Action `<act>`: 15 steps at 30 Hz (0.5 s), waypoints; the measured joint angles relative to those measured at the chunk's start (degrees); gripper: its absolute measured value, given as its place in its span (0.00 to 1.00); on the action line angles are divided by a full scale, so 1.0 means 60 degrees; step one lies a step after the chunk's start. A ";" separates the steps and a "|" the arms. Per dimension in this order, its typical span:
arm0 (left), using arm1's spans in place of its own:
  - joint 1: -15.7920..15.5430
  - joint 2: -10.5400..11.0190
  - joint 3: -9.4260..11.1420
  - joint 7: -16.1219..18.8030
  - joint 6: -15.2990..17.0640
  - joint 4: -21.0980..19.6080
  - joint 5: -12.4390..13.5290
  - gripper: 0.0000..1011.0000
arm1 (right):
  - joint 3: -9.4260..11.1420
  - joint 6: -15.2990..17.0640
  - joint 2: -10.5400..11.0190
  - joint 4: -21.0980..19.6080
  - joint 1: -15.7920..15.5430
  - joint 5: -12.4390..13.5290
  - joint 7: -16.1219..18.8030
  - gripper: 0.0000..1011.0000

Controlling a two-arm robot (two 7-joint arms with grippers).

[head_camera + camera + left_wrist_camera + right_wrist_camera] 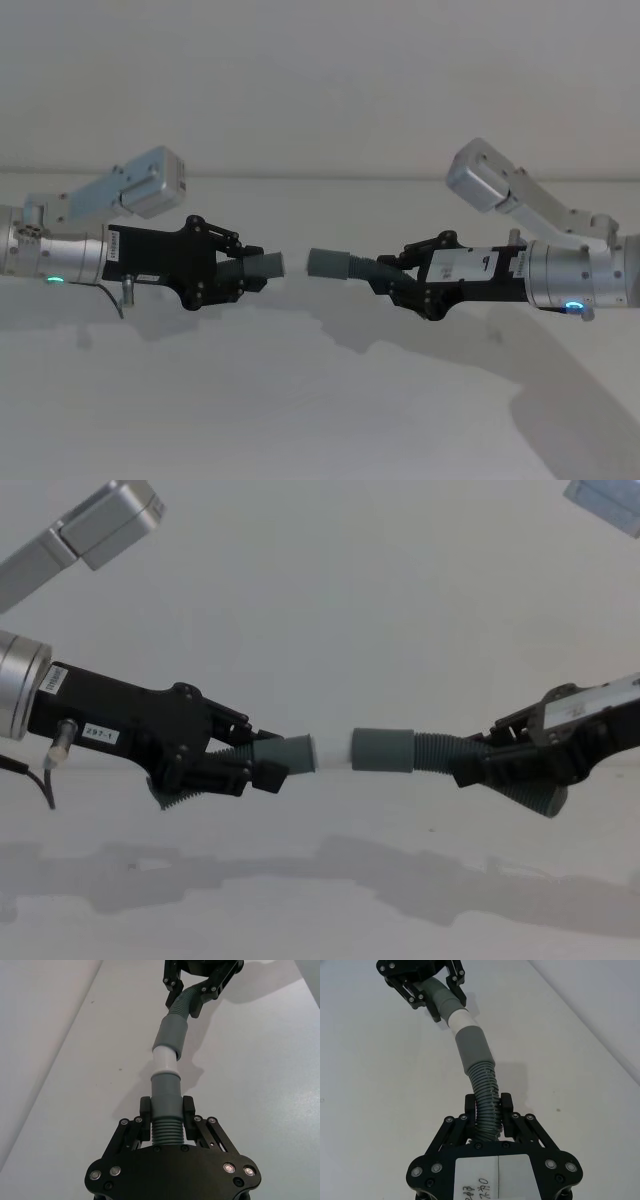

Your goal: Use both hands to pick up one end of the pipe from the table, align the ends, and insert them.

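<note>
On my left, the left end effector [248,272] is up off the white counter [300,400], fingers clamped on the smooth grey cuff of the narrower hose piece [285,754]. In the left wrist view I see both pads [145,1110] pressed against the rear part of the smooth grey cuff, where the ribs begin. That piece points toward the middle, its whitish tip [330,751] leading.

In the chest view the tip sits right at the mouth of the wide grey sleeve [382,750], and the two cuffs look roughly level. In the head view I see a gap between them; from the wrist views I cannot tell whether they touch.

On my right, the right end effector [400,280] is also held above the counter, pinching the ribbed stretch of the second hose piece [485,1100], which curves forward to the sleeve.
</note>
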 joint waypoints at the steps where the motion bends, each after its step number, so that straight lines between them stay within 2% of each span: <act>1: -0.0002 0.0002 0.0003 -0.0001 -0.0004 0.0002 -0.0011 0.36 | -0.0011 -0.0001 -0.0008 0.0006 0.0010 0.0001 -0.0001 0.28; 15: -0.0066 0.0081 0.0110 -0.0102 -0.0023 0.0026 -0.0149 0.36 | -0.0199 -0.0064 -0.0128 0.0122 0.0181 0.0046 -0.0019 0.28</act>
